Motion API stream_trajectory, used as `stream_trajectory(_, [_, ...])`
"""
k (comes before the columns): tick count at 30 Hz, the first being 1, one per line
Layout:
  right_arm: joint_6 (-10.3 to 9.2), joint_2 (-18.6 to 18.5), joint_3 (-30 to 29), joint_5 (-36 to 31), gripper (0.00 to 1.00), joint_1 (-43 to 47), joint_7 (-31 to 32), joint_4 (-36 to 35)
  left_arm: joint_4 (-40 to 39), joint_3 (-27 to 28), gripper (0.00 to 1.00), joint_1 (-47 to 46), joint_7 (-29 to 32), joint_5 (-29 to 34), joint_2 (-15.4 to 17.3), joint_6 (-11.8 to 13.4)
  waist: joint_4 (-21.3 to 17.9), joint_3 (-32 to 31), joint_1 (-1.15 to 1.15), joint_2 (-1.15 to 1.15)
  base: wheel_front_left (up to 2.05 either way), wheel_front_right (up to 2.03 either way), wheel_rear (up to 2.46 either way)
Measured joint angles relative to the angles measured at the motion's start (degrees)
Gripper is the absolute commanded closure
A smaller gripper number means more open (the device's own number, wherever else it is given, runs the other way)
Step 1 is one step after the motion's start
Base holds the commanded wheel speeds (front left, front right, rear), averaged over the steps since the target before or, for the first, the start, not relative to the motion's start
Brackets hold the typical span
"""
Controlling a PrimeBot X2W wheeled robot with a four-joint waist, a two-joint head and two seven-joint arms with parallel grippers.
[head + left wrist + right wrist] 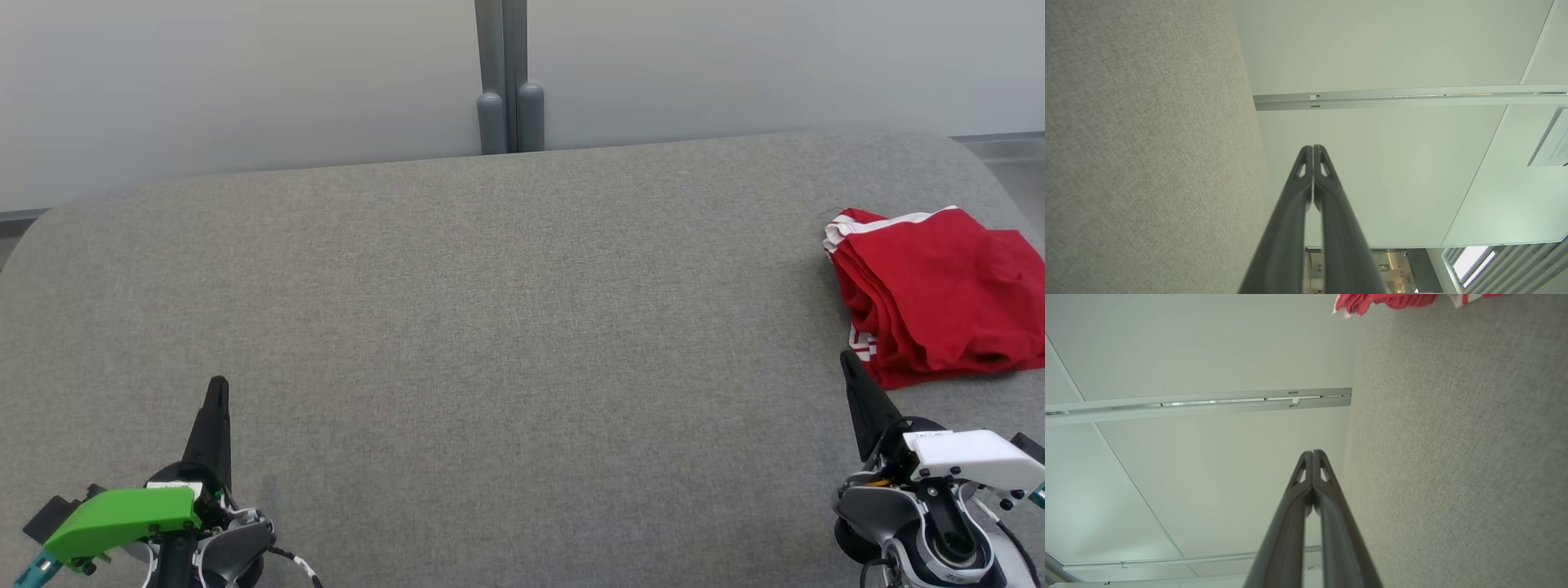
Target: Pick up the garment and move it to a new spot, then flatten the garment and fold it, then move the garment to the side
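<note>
A red garment [939, 294] with white trim lies folded in a thick bundle at the right edge of the grey fabric surface [506, 327]. Its edge also peeks in at the top of the right wrist view as the red garment [1384, 300]. My right gripper [847, 357] is shut and empty, its tip just in front of the bundle's near corner. At the lower left my left gripper [218, 384] is shut too, holding nothing, far from the garment. The left wrist view shows its fingers [1313, 148] pressed together; the right wrist view shows the same for the right fingers [1312, 452].
A grey post [508, 77] stands against the pale wall behind the surface's far edge. The surface's rounded corners fall away at far left and far right. Wide bare fabric stretches between the two grippers and across the middle.
</note>
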Motion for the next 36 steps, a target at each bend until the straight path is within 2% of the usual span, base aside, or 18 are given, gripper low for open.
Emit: stream_trajectory(36, [0.00, 0.0, 0.0, 0.0, 1.00, 0.0, 0.0, 0.0, 0.0, 0.0, 1.00, 0.0, 0.0, 0.0, 0.0, 0.0, 0.0, 0.0, 0.00, 0.00, 0.00, 0.00, 0.00])
